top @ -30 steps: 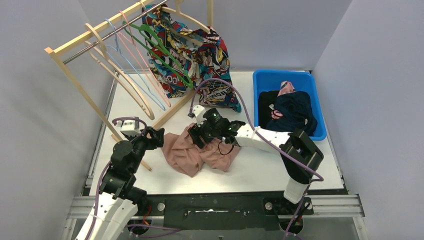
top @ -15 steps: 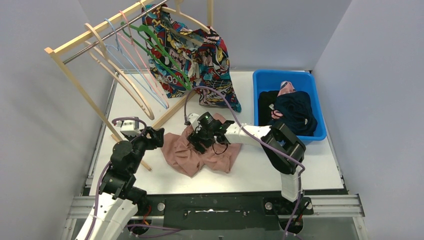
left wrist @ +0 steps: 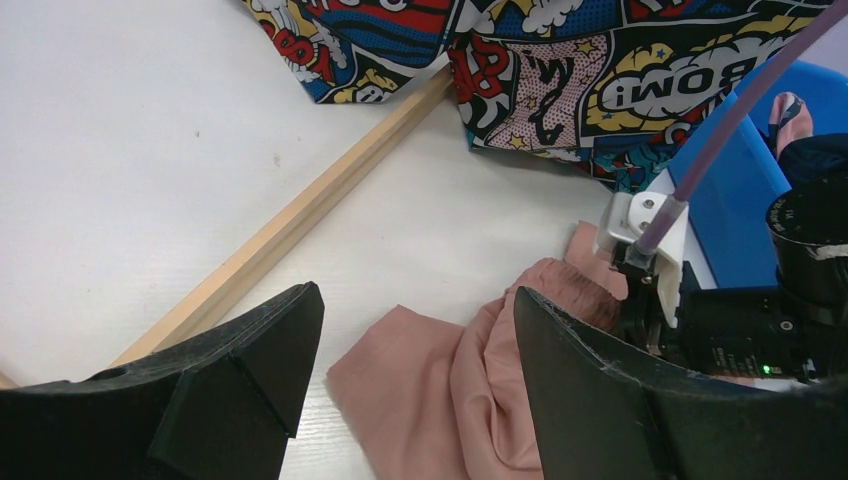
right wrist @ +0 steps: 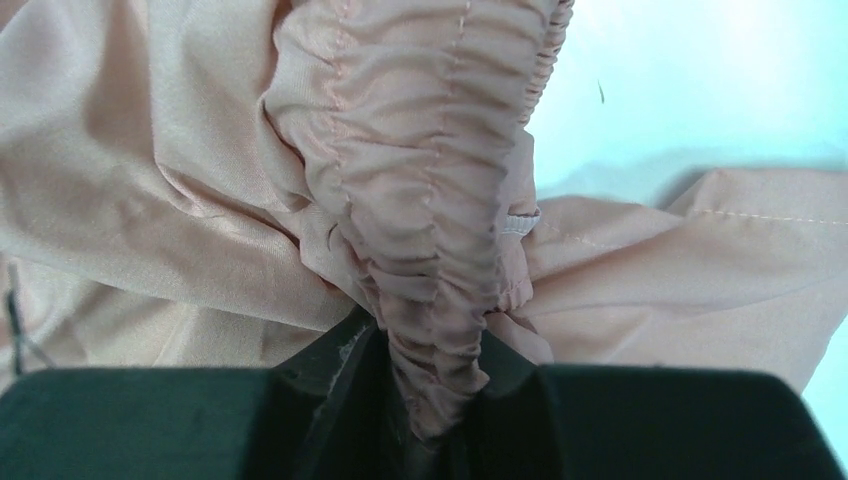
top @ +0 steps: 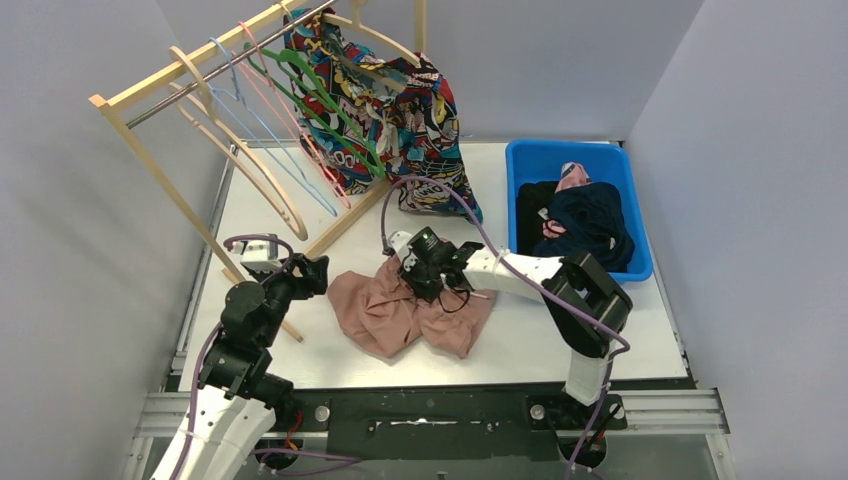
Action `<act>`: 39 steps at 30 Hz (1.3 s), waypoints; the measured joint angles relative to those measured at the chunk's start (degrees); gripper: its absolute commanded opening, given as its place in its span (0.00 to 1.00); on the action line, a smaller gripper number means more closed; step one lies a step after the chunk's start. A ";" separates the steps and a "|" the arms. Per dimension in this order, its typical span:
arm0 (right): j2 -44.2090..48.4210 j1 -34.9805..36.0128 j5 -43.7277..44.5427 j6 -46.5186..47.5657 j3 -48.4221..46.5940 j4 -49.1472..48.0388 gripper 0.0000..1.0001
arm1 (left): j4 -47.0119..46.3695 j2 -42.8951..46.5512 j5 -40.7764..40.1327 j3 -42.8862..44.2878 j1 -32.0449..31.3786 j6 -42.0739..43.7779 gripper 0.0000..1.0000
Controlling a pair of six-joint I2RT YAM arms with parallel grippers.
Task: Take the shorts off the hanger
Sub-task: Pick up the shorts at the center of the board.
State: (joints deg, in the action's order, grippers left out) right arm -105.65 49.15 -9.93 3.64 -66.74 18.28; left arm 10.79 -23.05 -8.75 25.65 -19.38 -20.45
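Table [top: 625, 345] with rack [top: 150, 166], hangers [top: 330, 105], blue bin [top: 530, 150]

Dusty pink shorts [top: 385, 318]; multicolour comic-print shorts [top: 430, 130]; blue bin [top: 545, 158]; white table [top: 650, 330]

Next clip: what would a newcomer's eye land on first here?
The loud comic-print shorts hanging on the wooden rack, far left. Mid-table, the right pincer is shut on the gathered waistband of the crumpled dusty pink shorts. Far right, a blue bin holds a dark heap of clothes.
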 measured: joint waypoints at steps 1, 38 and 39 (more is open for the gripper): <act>0.52 0.00 0.28 -0.07 0.33 0.39 0.05 | -0.02 -0.02 0.00 0.00 0.00 0.00 0.70; 54.27 -5.11 44.96 -0.68 12.35 -18.86 0.00 | -0.02 -0.13 0.31 0.00 0.00 0.04 0.69; 53.68 -6.49 46.62 0.52 10.47 -19.10 0.00 | -0.02 -0.13 0.28 0.00 0.00 0.07 0.69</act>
State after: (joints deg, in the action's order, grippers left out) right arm -51.96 42.65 36.69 4.16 -56.27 -0.82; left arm 10.76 -23.18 -8.47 25.65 -19.38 -20.38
